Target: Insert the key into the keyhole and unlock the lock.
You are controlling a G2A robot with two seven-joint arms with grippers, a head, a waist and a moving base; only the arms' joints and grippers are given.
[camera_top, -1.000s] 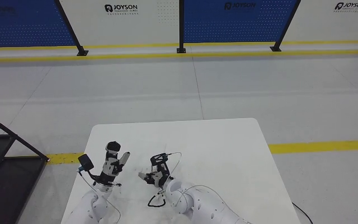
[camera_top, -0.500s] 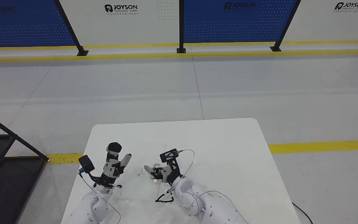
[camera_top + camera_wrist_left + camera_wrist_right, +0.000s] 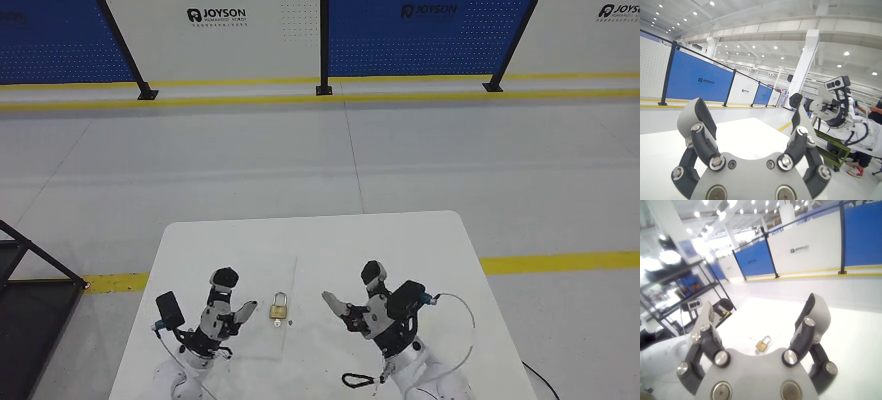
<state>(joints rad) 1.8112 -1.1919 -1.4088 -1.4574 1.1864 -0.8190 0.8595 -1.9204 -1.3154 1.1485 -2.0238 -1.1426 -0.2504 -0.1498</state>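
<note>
A brass padlock [image 3: 279, 309] with a silver shackle lies flat on the white table [image 3: 400, 250], near the front and between my two arms. A small silvery key [image 3: 288, 321] sits in the lock's keyhole. The right wrist view shows the padlock [image 3: 762, 345] and the key [image 3: 757, 352] just ahead of my right gripper [image 3: 759, 313], which is open and holds nothing. In the top view the right gripper [image 3: 335, 303] sits to the right of the lock. My left gripper [image 3: 242, 311] sits to its left, open and empty [image 3: 751, 117].
A black shelf rack [image 3: 30, 270] stands off the table's left side. A green cart [image 3: 829, 140] stands on the floor past the right side. A black cable loop [image 3: 355, 380] hangs by the right arm at the front edge.
My right arm has swung from the table's middle out to the right, and the padlock and key now lie in sight on the table. The left arm shifted slightly right.
</note>
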